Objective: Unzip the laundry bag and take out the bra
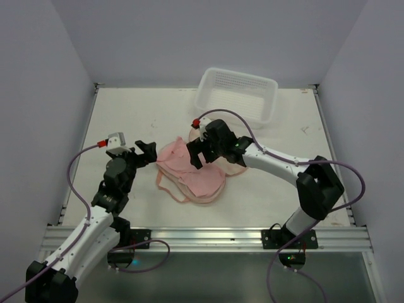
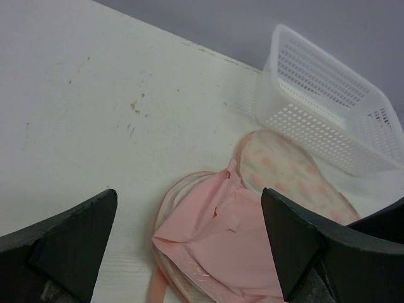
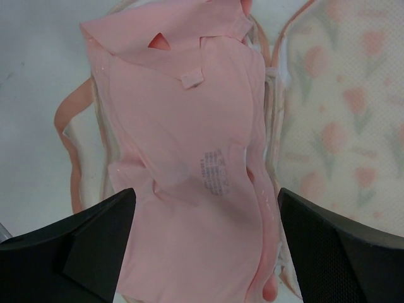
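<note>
The right arm reaches in from the basket's side, wrist bent down, its right jaws spread wide just above the plain light-pink soft fabric bra (image 3: 189,126), gripping nothing. The left arm stretches toward the same spot from the side away from the white plastic lattice basket (image 1: 235,74); its left jaws stand wide beside the bra. The peach-pink printed fabric laundry bag (image 3: 341,126) lies open on the desk (image 1: 126,113) near the basket. The bra is draped over the lobe farther from the basket.
</note>
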Tool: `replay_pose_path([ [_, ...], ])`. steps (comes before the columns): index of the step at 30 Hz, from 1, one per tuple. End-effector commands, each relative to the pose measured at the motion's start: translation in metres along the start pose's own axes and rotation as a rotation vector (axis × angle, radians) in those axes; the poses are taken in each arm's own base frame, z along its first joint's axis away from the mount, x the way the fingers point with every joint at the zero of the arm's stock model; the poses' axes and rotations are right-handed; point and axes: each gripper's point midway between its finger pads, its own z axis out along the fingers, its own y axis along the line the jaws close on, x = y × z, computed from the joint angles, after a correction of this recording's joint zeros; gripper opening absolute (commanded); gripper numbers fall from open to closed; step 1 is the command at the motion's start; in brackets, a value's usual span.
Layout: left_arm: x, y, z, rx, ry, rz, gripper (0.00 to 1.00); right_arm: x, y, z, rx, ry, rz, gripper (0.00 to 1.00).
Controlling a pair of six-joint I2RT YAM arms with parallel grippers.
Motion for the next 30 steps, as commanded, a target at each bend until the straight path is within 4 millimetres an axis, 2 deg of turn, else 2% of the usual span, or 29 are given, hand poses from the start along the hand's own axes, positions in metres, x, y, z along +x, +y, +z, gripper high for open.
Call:
replay_pose_path([
  [1,-0.014,-0.001,0.0,0.002,-0.06,-0.005,1.0,-0.018,0.01,0.008,-0.066,-0.013,-0.098,0.96],
  [2,-0.014,0.0,0.0,-0.001,-0.064,-0.007,1.0,-0.011,0.01,0.014,-0.075,0.012,-0.104,0.96],
  [7,-0.018,-0.001,-0.004,0.008,-0.085,-0.019,1.0,-0.005,0.016,0.028,-0.126,0.041,-0.121,0.97],
  [13,-0.02,-0.001,-0.004,0.009,-0.09,-0.02,1.0,0.003,0.01,0.046,-0.097,0.082,-0.115,0.97],
  [23,-0.02,-0.003,-0.005,0.017,-0.089,-0.021,1.0,0.03,0.012,0.063,-0.109,0.175,-0.088,0.9],
  [26,-0.021,-0.003,-0.005,0.019,-0.092,-0.022,1.0,0.036,0.016,0.064,-0.127,0.192,-0.083,0.84],
  [28,-0.02,-0.003,-0.005,0.017,-0.089,-0.021,1.0,0.04,0.015,0.065,-0.124,0.201,-0.081,0.73],
  [29,-0.021,-0.002,-0.005,0.015,-0.092,-0.021,1.0,0.039,0.014,0.064,-0.119,0.199,-0.075,0.65],
  [30,-0.021,-0.003,-0.005,0.017,-0.091,-0.021,1.0,0.038,0.012,0.064,-0.099,0.195,-0.071,0.46],
])
